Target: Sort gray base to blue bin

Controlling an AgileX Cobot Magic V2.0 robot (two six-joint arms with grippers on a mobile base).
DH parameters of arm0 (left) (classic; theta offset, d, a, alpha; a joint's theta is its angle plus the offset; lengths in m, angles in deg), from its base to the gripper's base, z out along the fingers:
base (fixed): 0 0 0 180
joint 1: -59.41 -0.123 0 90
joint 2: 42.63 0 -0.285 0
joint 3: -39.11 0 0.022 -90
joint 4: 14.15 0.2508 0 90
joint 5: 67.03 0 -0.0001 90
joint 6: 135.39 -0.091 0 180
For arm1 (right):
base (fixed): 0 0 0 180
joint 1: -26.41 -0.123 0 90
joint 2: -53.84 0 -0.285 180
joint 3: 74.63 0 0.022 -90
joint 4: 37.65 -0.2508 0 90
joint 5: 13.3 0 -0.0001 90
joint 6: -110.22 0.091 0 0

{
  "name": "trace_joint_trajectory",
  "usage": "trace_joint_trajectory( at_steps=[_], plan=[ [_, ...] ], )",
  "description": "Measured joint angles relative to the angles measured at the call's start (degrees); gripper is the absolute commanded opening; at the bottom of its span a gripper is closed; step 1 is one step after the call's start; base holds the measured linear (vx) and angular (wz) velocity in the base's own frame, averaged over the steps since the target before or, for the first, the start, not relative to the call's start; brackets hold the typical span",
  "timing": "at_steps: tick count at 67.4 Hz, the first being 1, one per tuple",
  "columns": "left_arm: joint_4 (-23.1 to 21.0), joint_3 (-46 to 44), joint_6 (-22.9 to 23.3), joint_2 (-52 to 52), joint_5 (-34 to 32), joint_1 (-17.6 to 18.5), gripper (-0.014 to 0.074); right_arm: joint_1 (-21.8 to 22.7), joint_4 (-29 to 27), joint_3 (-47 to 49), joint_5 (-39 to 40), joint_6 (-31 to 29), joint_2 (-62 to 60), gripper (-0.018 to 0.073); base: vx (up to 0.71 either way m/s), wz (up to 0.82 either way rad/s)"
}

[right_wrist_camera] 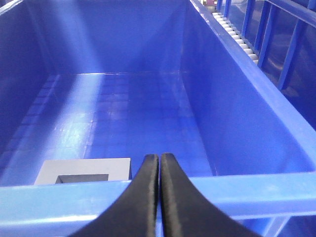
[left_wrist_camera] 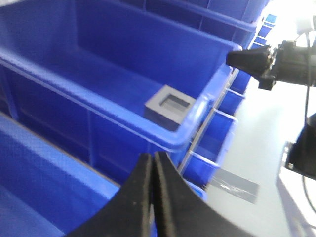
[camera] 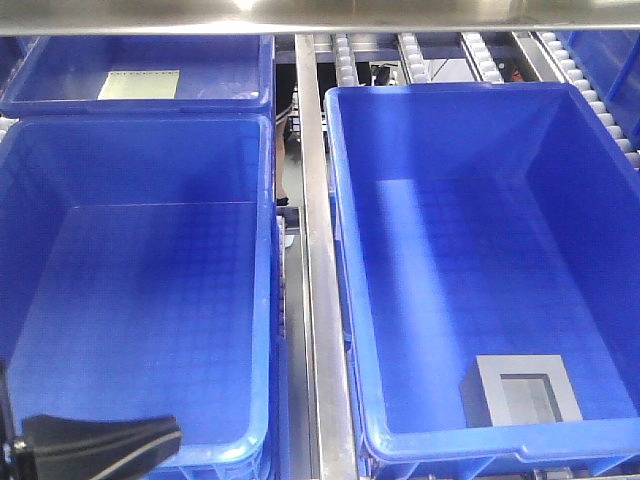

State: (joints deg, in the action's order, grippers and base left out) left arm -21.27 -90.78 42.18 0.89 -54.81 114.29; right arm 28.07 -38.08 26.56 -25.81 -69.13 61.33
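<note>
The gray base (camera: 520, 390) lies with its square recess facing up on the floor of the right blue bin (camera: 340, 250), close to the front wall. It also shows in the left wrist view (left_wrist_camera: 170, 106) and in the right wrist view (right_wrist_camera: 84, 173). My right gripper (right_wrist_camera: 159, 160) is shut and empty. It hangs just outside the bin's front rim (right_wrist_camera: 247, 190), to the right of the base. My left gripper (left_wrist_camera: 153, 163) is shut and empty, low over the left bin, and looks across at the right bin's rim (left_wrist_camera: 148, 133). Its black tip shows at the lower left of the front view (camera: 170, 433).
A second blue bin (camera: 262, 300) stands at the left. A third bin behind it holds a pale sheet (camera: 140, 85). A metal rail (camera: 318, 300) runs between the bins. Roller tracks (camera: 480, 55) lie at the back right. More blue bins stand below.
</note>
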Motion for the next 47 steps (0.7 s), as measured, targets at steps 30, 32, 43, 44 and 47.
trace_joint_trajectory(
  at_steps=[30,32,43,44,47],
  plan=[
    [8.0,0.0,6.8,0.0,-2.9,0.0,-0.0008,0.0,0.0,0.0,0.0,0.0,0.0,-0.0005,0.0,0.0],
    [8.0,0.0,7.0,0.0,-2.9,0.0,-0.0008,0.0,0.0,0.0,0.0,0.0,0.0,-0.0005,0.0,0.0],
    [8.0,0.0,7.1,0.0,-2.4,0.0,-0.0008,0.0,0.0,0.0,0.0,0.0,0.0,-0.0005,0.0,0.0],
    [8.1,0.0,7.1,0.0,-2.4,0.0,-0.0008,0.0,0.0,0.0,0.0,0.0,0.0,-0.0005,0.0,0.0],
    [8.1,0.0,6.8,0.0,-2.3,0.0,-0.0008,0.0,0.0,0.0,0.0,0.0,0.0,-0.0005,0.0,0.0]
  ],
)
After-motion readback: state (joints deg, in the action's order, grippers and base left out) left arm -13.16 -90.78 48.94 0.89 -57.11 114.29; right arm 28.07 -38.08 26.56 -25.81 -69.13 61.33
